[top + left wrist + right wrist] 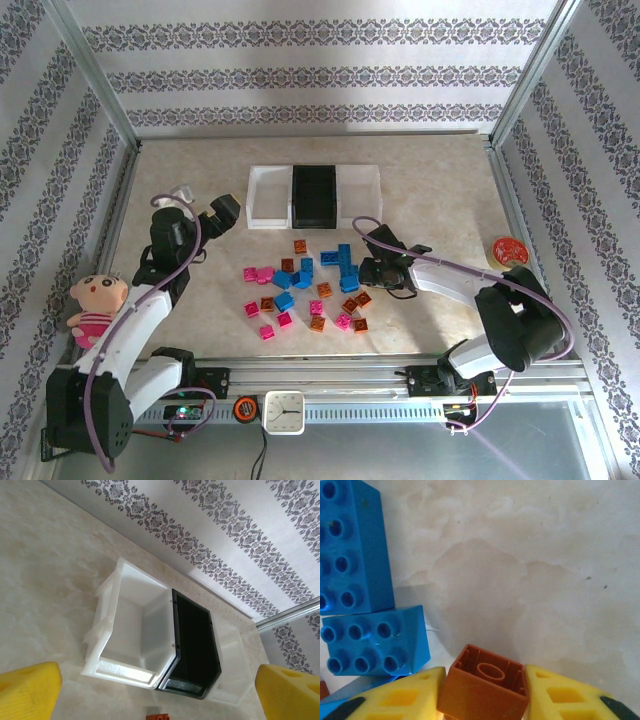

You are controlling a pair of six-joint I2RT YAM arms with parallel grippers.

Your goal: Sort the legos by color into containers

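Legos (305,290) lie scattered on the desk (450,200) just in front of the containers (270,224), so sorting looks barely begun. Off the containers' left end, the left pincer (225,212) hangs with its jaws spread wide and nothing between them, facing the left white bin, which looks bare inside. In front of the containers' right end, the right pincer (372,268) is low at the edge of the scatter; its yellow pads (405,697) press both sides of an orange-brown lego (485,687), with blue legos (370,640) just beside it. The step in hand is picking up that lego. Next it needs a straight lift clear of the blue neighbours, then a carry back to whichever container takes orange-brown.
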